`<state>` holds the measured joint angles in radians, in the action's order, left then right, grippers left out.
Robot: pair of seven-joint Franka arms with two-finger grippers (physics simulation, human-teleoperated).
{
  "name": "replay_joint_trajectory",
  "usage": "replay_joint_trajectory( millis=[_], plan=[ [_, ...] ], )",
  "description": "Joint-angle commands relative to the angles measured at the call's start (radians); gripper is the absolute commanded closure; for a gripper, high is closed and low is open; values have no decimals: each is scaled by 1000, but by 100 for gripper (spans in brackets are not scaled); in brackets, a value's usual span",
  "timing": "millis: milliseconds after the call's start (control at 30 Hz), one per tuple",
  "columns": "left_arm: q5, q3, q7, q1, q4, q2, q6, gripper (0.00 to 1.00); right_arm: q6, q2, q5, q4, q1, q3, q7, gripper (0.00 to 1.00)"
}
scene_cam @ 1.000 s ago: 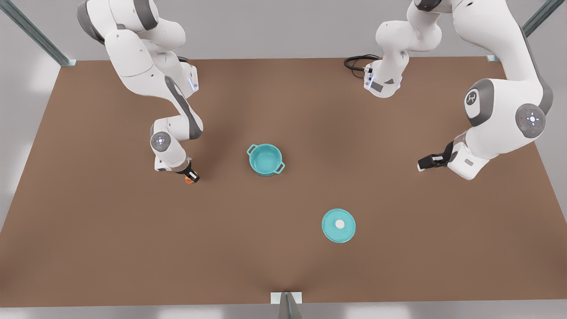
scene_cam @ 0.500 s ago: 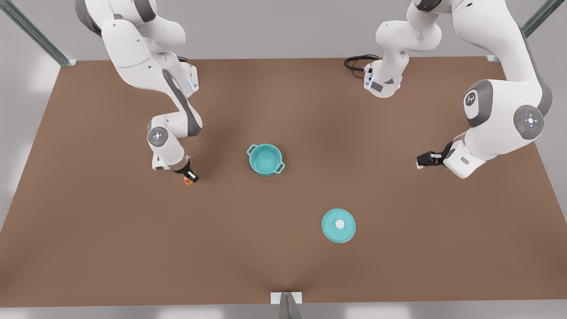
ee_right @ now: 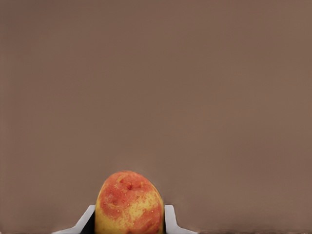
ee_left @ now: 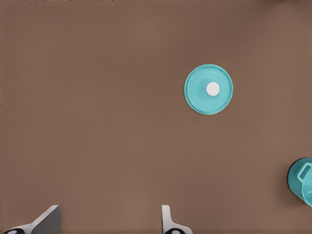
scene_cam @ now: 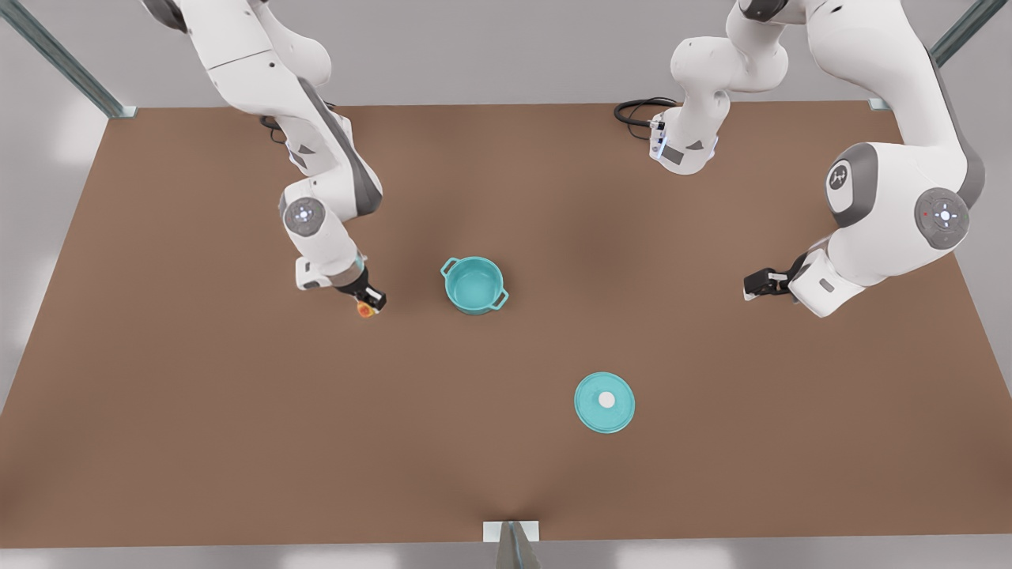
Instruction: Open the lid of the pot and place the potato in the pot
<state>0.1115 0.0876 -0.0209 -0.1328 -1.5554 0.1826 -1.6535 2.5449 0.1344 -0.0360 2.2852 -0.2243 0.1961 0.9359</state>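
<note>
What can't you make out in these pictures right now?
- Round teal pot: cut off by the left wrist view's edge.
- Yellow, orange-red patched potato: lower part cut off in the right wrist view; right tool covers part of it in the front view.
- Left tool: finger gap too small to read in the front view.

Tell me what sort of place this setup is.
Likely a simulated robot test bench, not a kitchen: a bare brown table inside a metal frame, two white arms, and just a pot, lid and potato. The right gripper holds the potato; the left gripper waits open.
</note>
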Motion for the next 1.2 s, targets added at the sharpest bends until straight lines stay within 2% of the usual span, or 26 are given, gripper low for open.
replay_joint_trajectory(
  millis=[0,100,467,633,800,833,867,967,1000,1033,1100,1167],
  plan=[
    [-15,0,-39,1,0,0,-5,0,-117,2,2,-23,-1,29,196,48],
    [-16,0,-37,-1,0,3,-5,0,-153,7,2,-69,-3,95,291,48],
    [-15,-2,-36,-2,1,3,-3,0,-272,228,5,-366,-201,98,532,48],
    [-13,-2,-34,-2,0,6,-2,0,-258,329,13,-403,-251,97,557,48],
    [-15,-2,-36,-2,1,9,1,0,-195,349,28,-374,-251,95,558,47],
    [-15,-2,-36,-2,2,9,1,0,-195,352,28,-374,-251,95,558,42],
    [-15,-2,-36,-2,2,9,1,0,-195,350,33,-375,-251,95,555,0],
    [-15,-2,-36,-2,2,11,0,0,-210,329,42,-378,-250,92,554,0],
    [-15,-2,-36,-2,2,11,1,0,-255,289,44,-388,-242,74,547,0],
    [-15,-2,-36,-2,2,11,1,0,-397,214,61,-427,-214,8,505,0],
    [-15,-2,-36,-2,2,11,1,0,-868,206,62,-745,29,-1,95,0],
    [-15,-2,-36,-2,0,11,1,0,-950,214,146,-810,269,-3,-380,0]
  ],
)
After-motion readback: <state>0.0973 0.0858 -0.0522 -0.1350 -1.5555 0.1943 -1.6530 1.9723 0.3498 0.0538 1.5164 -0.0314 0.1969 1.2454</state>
